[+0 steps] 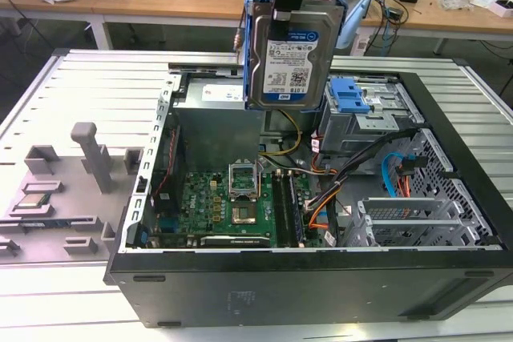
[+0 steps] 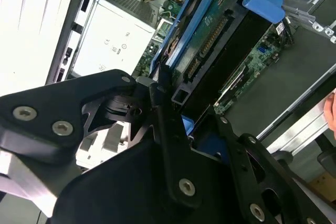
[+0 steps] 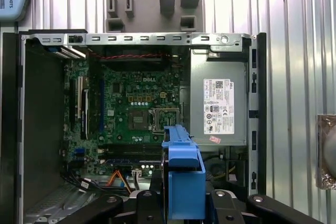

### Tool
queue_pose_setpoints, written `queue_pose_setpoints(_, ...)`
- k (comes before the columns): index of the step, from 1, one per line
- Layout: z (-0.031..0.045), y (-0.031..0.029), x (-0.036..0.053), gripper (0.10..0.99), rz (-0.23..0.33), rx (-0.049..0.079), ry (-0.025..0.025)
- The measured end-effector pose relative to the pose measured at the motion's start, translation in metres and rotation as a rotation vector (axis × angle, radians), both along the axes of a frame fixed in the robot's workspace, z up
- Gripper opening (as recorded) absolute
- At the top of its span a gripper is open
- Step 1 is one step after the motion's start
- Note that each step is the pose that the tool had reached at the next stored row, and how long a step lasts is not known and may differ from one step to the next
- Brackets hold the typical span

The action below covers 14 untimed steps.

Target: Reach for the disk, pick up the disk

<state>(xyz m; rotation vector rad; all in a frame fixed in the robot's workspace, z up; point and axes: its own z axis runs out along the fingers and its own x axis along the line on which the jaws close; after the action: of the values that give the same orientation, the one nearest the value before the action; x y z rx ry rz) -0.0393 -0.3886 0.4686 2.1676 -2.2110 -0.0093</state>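
On the exterior view's left a grey fixture [image 1: 88,158] lies beside the open computer case [image 1: 321,286] with its green motherboard [image 1: 224,206], and above the case the gripper [image 1: 282,7] pinches the disk [image 1: 290,58] upright by its top edge, a blue caddy [image 1: 350,95] just right of it

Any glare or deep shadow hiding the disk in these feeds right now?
Exterior view: even light, no glare on the disk label. Second wrist view: the slatted table is washed out white; the disk's connector edge is largely in dark shadow. First wrist view: the case wall lies in shadow, the motherboard is well lit.
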Motion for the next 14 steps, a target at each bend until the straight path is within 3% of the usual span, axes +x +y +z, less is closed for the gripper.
queue_pose_setpoints(14,-0.0005,-0.0156,0.0000,0.361,0.000,0.000,0.0000)
